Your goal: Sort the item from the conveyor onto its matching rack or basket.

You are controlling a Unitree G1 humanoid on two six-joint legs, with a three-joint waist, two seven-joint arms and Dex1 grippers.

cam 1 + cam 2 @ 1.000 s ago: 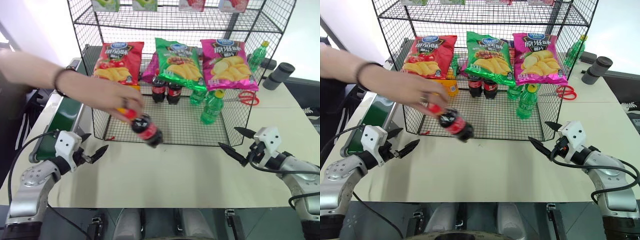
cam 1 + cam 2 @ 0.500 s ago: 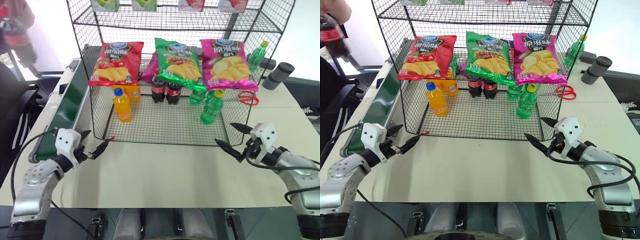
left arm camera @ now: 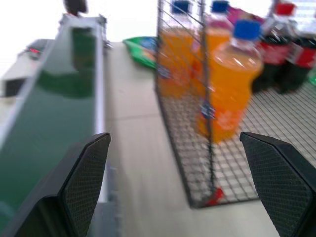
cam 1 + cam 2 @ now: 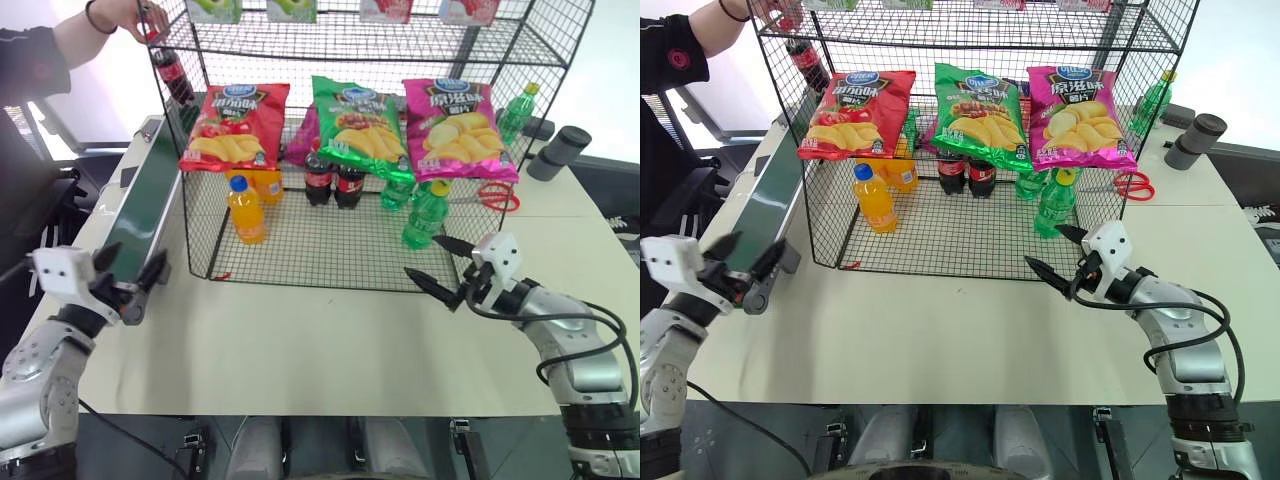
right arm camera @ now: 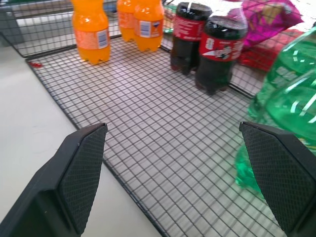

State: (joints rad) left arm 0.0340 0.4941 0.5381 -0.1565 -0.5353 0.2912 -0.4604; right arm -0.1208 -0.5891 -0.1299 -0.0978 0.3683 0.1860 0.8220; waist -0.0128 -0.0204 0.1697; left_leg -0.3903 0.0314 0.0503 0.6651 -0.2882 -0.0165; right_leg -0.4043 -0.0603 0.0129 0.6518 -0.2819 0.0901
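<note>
Table (image 4: 330, 340) | orange bottle (image 4: 245, 210) inside rack (image 4: 300, 240) | both pincers released: left pincer (image 4: 128, 272), right pincer (image 4: 433, 263)

I see the cola bottle (image 4: 176, 72) only through the rack's (image 4: 560, 60) corner mesh, its cap covered by a person's hand (image 4: 140, 14); the person is cut off at the frame edge beyond the rack; the conveyor's (image 4: 140, 215) far end, beside the rack, is too blurred to read; packets on the rack's top shelf are cropped.
</note>
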